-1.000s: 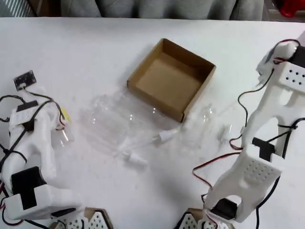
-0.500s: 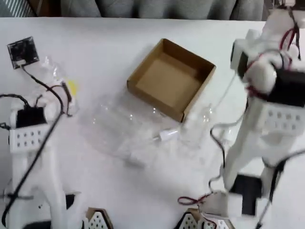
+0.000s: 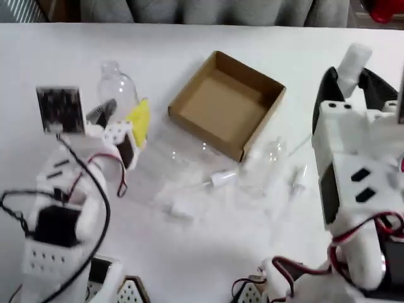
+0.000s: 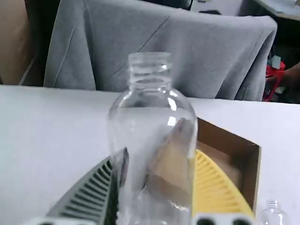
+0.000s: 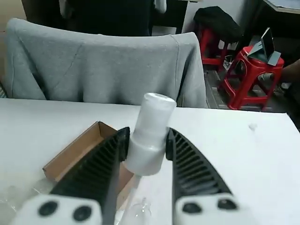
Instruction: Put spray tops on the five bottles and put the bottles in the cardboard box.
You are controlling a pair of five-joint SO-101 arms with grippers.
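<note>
The left claw (image 4: 161, 159) is clamped on a clear bottle (image 4: 152, 126), which stands upright between its fingers with the threaded neck bare. The right claw (image 5: 147, 136) is clamped on a white spray top (image 5: 151, 119). In the high view the two are well apart, the bottle (image 3: 115, 82) on one side of the cardboard box (image 3: 208, 140) and the spray top (image 3: 349, 63) on the other. The step in hand looks like joining them. I'd bring the top in straight above the neck and lower it squarely. The bottle should stay upright and be gripped below the threads, and the thin walls should not be squeezed out of shape during the push or twist. Between the arms, just in front of the box, the other bottles (image 3: 158, 167) lie on their sides in a loose heap on the table (image 3: 189, 38), with a loose top (image 3: 221, 178) among them. The box stands open with no bottle in it yet. Clear plastic on white makes the heap's outlines run together, so I cannot count the bottles. Whether a tube hangs under the held top is hard to tell behind the fingers. The held bottle's base is cut off in the left wrist view
</note>
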